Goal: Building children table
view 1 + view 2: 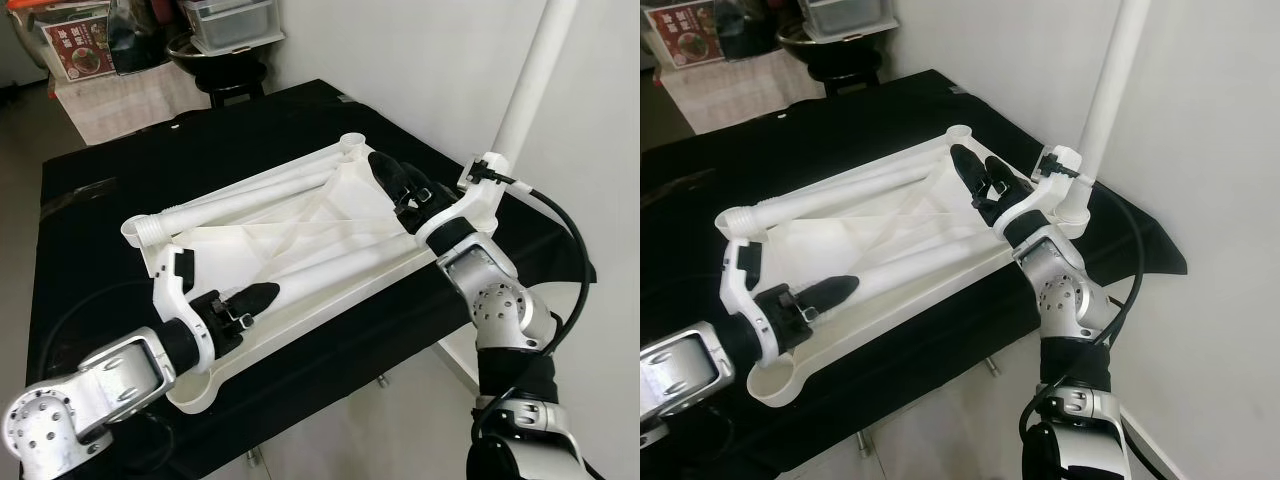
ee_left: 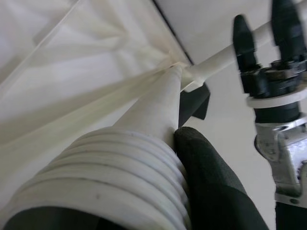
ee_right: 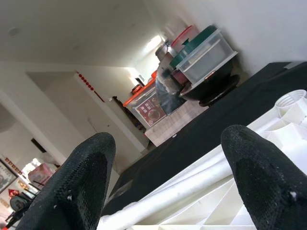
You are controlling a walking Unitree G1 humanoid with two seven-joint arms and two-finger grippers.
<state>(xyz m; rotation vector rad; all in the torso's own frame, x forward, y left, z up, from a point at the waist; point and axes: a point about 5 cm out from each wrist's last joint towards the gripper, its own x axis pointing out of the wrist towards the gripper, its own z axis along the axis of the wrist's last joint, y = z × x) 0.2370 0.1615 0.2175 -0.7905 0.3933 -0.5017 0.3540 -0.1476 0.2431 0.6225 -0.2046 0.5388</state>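
Black cloth [image 1: 90,190] bears one tabletop [image 1: 300,240], four legs [image 1: 240,200].

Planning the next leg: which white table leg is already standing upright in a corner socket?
The white leg at the tabletop's far-right corner, beside the right gripper, stands upright. Another leg is held above the underside, in the left gripper.

Left arm: silver, reaching in from the near-left corner of the desk, forearm low. Left gripper [image 1: 262,296]: black fingers apart around a white leg, pointing toward the right arm. Right arm: elbow bent at the desk's right edge, wrist turned inward. Right gripper [image 1: 397,177]: fingers [image 3: 261,167] spread apart, pointing toward the far edge.
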